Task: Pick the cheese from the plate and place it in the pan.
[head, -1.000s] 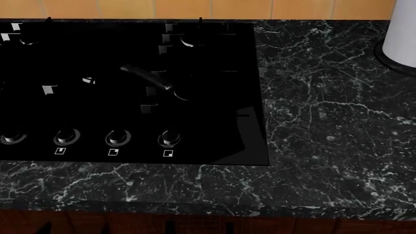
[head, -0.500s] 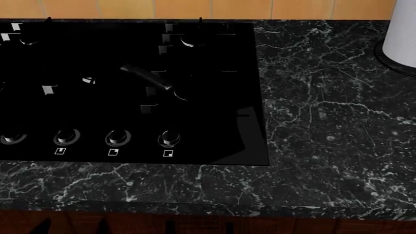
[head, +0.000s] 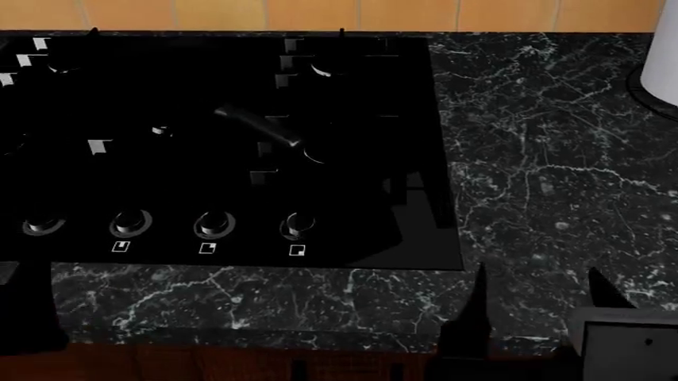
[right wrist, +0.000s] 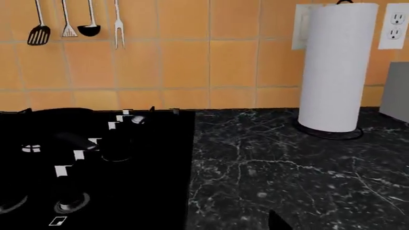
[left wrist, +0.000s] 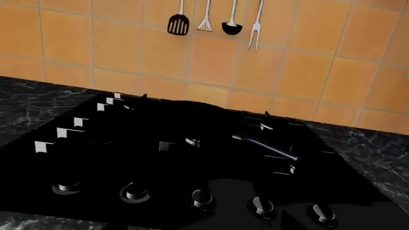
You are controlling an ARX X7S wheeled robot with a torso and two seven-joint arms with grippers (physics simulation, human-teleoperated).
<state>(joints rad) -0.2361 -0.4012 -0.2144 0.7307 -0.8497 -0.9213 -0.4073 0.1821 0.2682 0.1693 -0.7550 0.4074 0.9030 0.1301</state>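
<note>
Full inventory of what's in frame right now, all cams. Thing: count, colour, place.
Pan handle: one, glossy black, over the stove's right side; pan body too dark to separate from the stove.
Stove: one, black, set in the counter's left part.
Knobs: five in the left wrist view, silver-black, along the stove's front edge.
Counter: one, black marble with white veins.
Paper towel roll: one, white, upright on a dark base, back right of the counter.
Utensils: four, hanging on the orange tile wall.
Outlet: one, white, on the wall.
Cheese, plate: not visible.
Right gripper: dark fingers apart, bottom right of head view.
Left gripper: dark finger, bottom left of head view.
</note>
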